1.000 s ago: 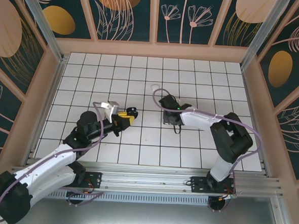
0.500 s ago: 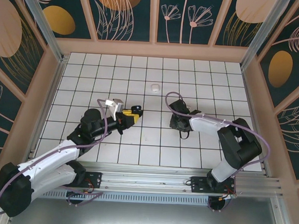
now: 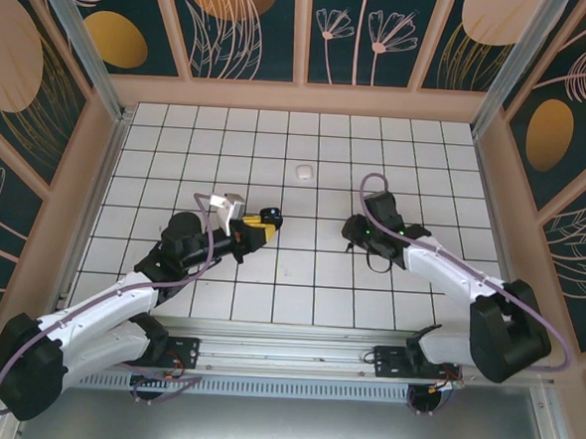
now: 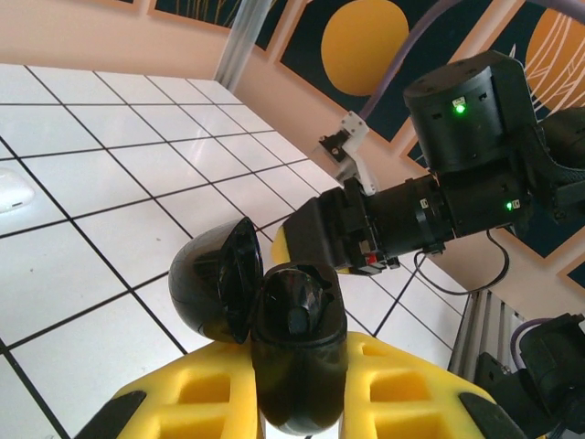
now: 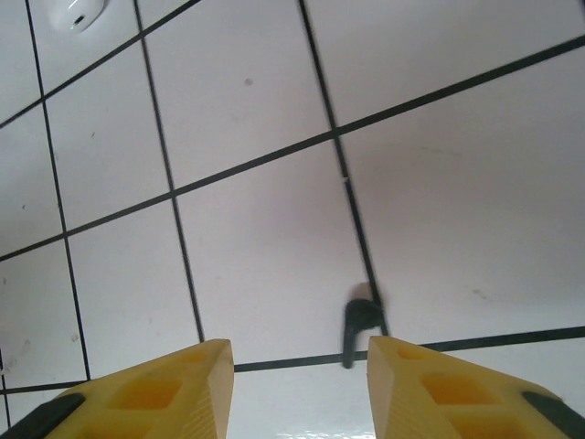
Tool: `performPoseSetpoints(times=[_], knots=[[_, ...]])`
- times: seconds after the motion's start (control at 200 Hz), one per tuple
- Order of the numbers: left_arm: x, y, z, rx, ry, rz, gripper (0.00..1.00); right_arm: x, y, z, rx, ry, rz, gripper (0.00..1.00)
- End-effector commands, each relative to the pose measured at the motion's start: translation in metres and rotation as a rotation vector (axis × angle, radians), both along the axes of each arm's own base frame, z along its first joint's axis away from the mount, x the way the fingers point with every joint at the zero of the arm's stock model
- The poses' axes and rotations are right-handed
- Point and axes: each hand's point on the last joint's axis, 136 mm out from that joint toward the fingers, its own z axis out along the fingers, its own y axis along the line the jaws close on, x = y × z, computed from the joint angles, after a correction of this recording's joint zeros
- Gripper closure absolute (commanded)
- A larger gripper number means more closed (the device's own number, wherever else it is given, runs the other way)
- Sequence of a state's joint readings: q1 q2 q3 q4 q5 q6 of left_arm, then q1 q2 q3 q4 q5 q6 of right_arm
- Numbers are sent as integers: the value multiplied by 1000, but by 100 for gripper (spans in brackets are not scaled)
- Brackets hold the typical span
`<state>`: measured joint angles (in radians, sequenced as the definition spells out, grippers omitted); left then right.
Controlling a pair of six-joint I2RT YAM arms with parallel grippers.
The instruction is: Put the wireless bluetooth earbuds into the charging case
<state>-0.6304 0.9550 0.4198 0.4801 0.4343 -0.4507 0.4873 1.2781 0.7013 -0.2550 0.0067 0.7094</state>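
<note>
Left wrist: left gripper (image 4: 302,402) clamps the open charging case (image 4: 297,334). The right gripper (image 5: 300,380) gapes empty, black earbud (image 5: 359,320) at one o'clock.

The left gripper (image 4: 302,402) has its yellow fingers (image 4: 215,398) clamped on either side of the black charging case (image 4: 297,343), which stands upright between them. Its lid (image 4: 215,283) is swung open and tilts to the left, and the dark hollow inside is exposed. Below is the white tiled tabletop (image 4: 119,155). A white charging case lies on it, cut by the view's left edge. Beyond the case, on the right, the black right arm (image 4: 457,165) reaches in, two green lights lit, with a patch of yellow at its tip.
</note>
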Motion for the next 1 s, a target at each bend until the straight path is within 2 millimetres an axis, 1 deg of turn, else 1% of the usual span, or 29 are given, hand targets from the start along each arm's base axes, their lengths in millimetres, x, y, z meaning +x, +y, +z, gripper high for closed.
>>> performPoseSetpoints(times=[0.0,0.135,0.25,0.515,0.636,0.836,0.996], knots=[[0,-8,26,-60,-53,-20,100,-8,-8,-10,56,-3,23,60],[-2,-15,22,-65,-33,-47,100,-17,-19,-30,76,8,28,64],[-2,-19,20,-66,-26,-56,100,-20,-19,-39,107,9,36,64],[2,-26,18,-58,-20,-65,100,-11,-5,-40,162,-5,77,63],[2,-27,17,-56,-16,-69,100,-7,-1,-45,170,11,85,66],[2,-27,15,-47,-17,-67,100,-4,7,-49,183,25,103,66],[2,-27,12,-38,-13,-67,100,-2,10,-50,176,29,109,66]])
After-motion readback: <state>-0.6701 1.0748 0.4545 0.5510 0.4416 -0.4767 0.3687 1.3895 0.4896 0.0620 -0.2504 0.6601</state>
